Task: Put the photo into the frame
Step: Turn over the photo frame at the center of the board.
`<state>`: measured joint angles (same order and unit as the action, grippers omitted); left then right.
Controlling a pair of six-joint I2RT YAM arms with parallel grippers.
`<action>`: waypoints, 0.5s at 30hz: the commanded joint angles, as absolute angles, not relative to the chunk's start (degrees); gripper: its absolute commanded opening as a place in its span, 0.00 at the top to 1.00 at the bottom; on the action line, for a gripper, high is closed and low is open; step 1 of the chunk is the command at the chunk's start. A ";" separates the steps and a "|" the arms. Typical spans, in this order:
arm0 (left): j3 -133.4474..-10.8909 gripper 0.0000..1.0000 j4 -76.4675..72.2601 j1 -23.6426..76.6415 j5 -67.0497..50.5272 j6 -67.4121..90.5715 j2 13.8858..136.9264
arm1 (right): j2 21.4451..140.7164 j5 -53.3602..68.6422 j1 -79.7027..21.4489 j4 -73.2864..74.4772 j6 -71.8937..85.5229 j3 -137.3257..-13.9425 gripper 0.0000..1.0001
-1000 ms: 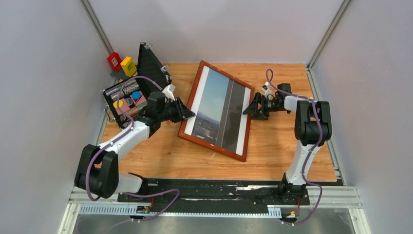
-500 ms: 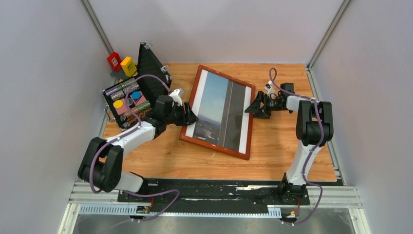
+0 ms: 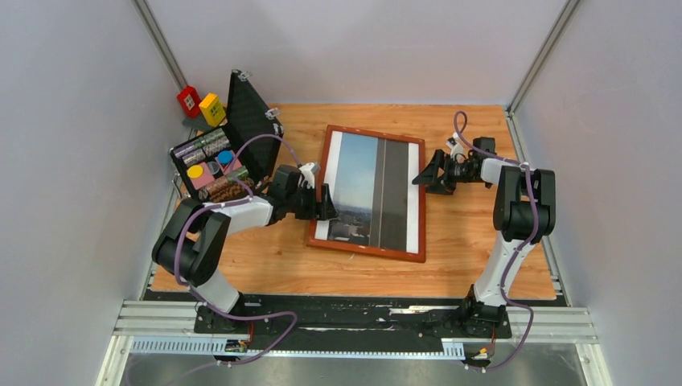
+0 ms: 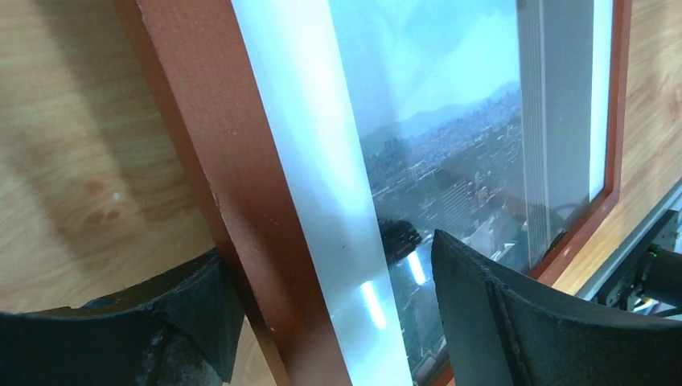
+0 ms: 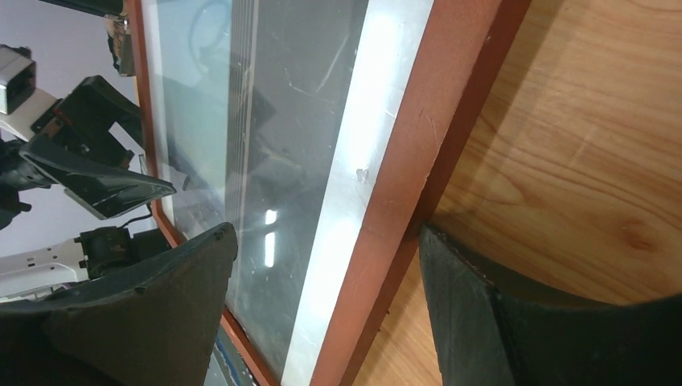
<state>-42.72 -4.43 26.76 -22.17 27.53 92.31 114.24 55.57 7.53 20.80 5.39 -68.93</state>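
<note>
The main job looks done. The photo [image 3: 371,189] sits inside the frame [image 3: 366,250], sky and city on one half and the dark grey band on the other, showing through the clear pane. The frame lies flat and face up at the middle of the desk [image 3: 466,233], its long sides running roughly from 12 to 6 o'clock. What is left appears to be little more than squaring the frame up or pulling the arms clear.

The left arm reaches low across the desk, and its left end effector [image 3: 324,205] meets the frame's rail at about 8 o'clock. In its wrist view the two fingers [image 4: 515,322] stand apart, one over the bare wood and one over the pane, the rail between them and not pinched.

The right arm folds in from 3 o'clock, and the right end effector [image 3: 428,175] is at the frame's 2 o'clock edge. Its jaws also stand wide, straddling the rail without gripping it.
</note>
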 commanded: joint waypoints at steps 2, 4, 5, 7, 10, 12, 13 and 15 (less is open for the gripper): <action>-47.19 0.11 -9.97 27.54 -25.68 25.42 94.21 | 111.65 56.02 7.87 21.88 2.51 -69.57 0.19; -47.39 0.07 -9.80 27.72 -25.65 25.47 94.71 | 111.68 55.75 7.91 22.10 2.19 -69.79 0.19; -47.47 0.03 -9.61 27.75 -25.60 25.43 94.76 | 111.56 55.47 7.95 22.24 1.99 -70.02 0.19; -47.68 0.01 -8.97 28.03 -25.36 25.22 94.52 | 111.30 54.74 8.00 22.52 1.50 -70.64 0.19; -47.85 0.00 -7.97 28.76 -24.38 24.47 93.53 | 110.88 53.40 8.06 23.40 0.54 -71.75 0.19; -48.01 0.00 -6.85 29.20 -23.14 23.80 92.75 | 110.75 52.77 8.09 24.16 0.27 -72.50 0.19; -48.05 0.00 -6.00 29.28 -22.29 23.59 92.47 | 110.63 52.49 8.09 24.50 0.31 -72.83 0.18; -48.22 0.00 -4.65 29.55 -20.83 22.84 91.48 | 110.59 51.67 8.07 24.96 0.31 -73.39 0.18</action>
